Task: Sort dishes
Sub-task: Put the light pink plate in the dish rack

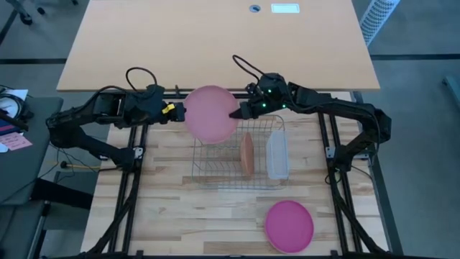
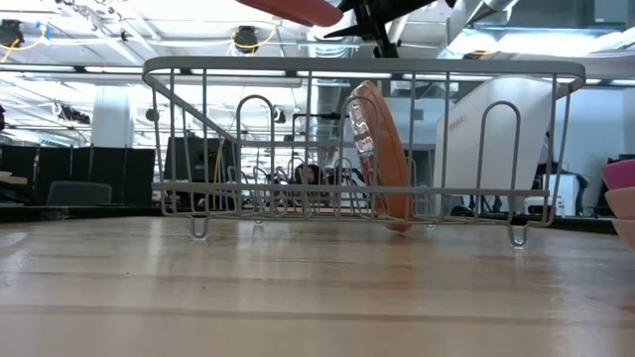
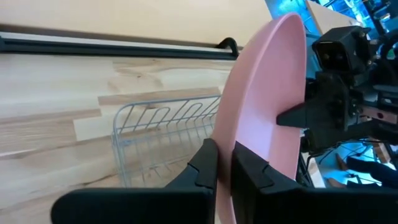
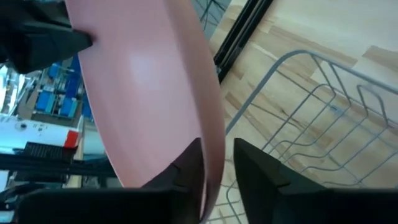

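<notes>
Above the far left corner of the wire rack (image 1: 238,153), a pale pink plate (image 1: 211,113) hangs in the air between the two grippers. Seen from overhead, the left gripper (image 1: 177,111) meets the plate's left edge and the right gripper (image 1: 236,114) its right edge. Only the left wrist view shows that the left fingers (image 3: 207,167) are pinched tight on the rim, one each side. The right wrist view shows the right fingers (image 4: 256,163) straddling the opposite rim with a gap on one side, so they are slightly parted and not clamped. From table height, only the plate's underside shows at the top, above the rack. That view also shows a salmon-orange plate (image 2: 381,157) standing on edge, tilted, in the rack. Overhead, a translucent tub (image 1: 277,154) sits in the rack's right side, and a magenta plate (image 1: 290,225) tops a stack of dishes on the table (image 1: 172,216), near right of the rack.
</notes>
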